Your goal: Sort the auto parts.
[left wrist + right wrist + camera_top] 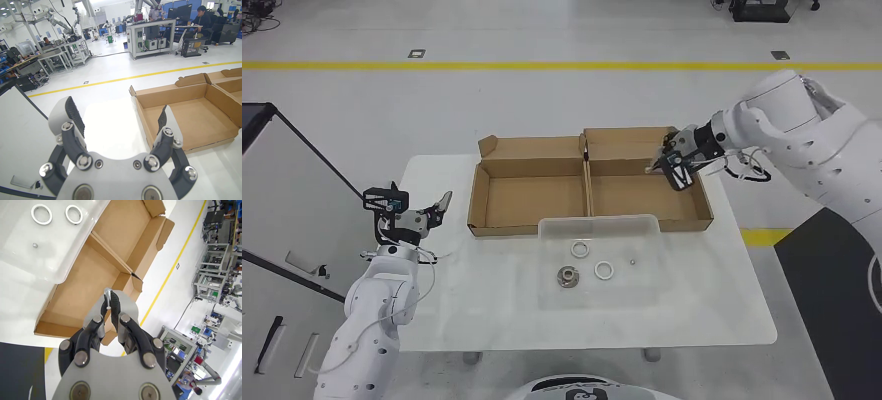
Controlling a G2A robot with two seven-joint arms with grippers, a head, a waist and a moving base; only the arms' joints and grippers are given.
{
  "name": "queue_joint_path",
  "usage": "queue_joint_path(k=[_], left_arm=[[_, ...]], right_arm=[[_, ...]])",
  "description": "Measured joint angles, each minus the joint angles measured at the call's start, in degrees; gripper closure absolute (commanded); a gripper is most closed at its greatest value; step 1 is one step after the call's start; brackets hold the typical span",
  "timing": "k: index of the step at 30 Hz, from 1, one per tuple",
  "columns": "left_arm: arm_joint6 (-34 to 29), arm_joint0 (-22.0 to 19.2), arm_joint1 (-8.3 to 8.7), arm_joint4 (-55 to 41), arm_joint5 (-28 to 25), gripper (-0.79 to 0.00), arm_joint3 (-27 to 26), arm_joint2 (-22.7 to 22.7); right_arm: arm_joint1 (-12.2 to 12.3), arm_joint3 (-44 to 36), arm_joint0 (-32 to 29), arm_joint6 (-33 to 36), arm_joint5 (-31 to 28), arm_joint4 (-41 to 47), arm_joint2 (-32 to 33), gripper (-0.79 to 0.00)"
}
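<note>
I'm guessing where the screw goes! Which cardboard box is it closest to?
The box beside the right gripper holding the screw; the other box lies toward the open left gripper.

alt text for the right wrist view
The right tool is shut on a silver threaded bolt over an open brown cardboard box. Beside the box, a clear plastic tray holds two silver metal rings and a small silver part.

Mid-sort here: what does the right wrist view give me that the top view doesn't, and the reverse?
Right wrist: the bolt clamped in the right gripper, above the cardboard box.
Top: the left gripper, open, at the table's left edge, and a round hub part in the clear tray.
Both: two rings in that tray.
</note>
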Motion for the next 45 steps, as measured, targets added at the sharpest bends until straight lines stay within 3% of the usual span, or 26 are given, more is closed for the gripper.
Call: queue_joint_path(k=[8,15,24,32,45], left_arm=[[0.00,0.00,0.00,0.00,0.00,-0.785,0.00,0.00],[0.00,0.00,0.00,0.00,0.00,-0.785,0.00,0.00],[0.00,0.00,0.00,0.00,0.00,-0.785,0.00,0.00],[0.00,0.00,0.00,0.00,0.00,-0.785,0.00,0.00],[0.00,0.00,0.00,0.00,0.00,-0.785,0.00,0.00]], right_arm=[[-3.05,2.97,0.02,20.45,-0.06,10.75,-4.01,0.000],[-8.15,7.23,2.56,40.77,-0.05,23.15,-9.03,0.000],[-13.58,12.20,0.28,57.12,-0.05,30.62,-8.92,0.000],[-15.86,16.75,-0.84,58.20,-0.05,30.02,-8.92,0.000],[-17.39,26.29,-1.91,43.71,-0.05,18.18,-8.92,0.000]])
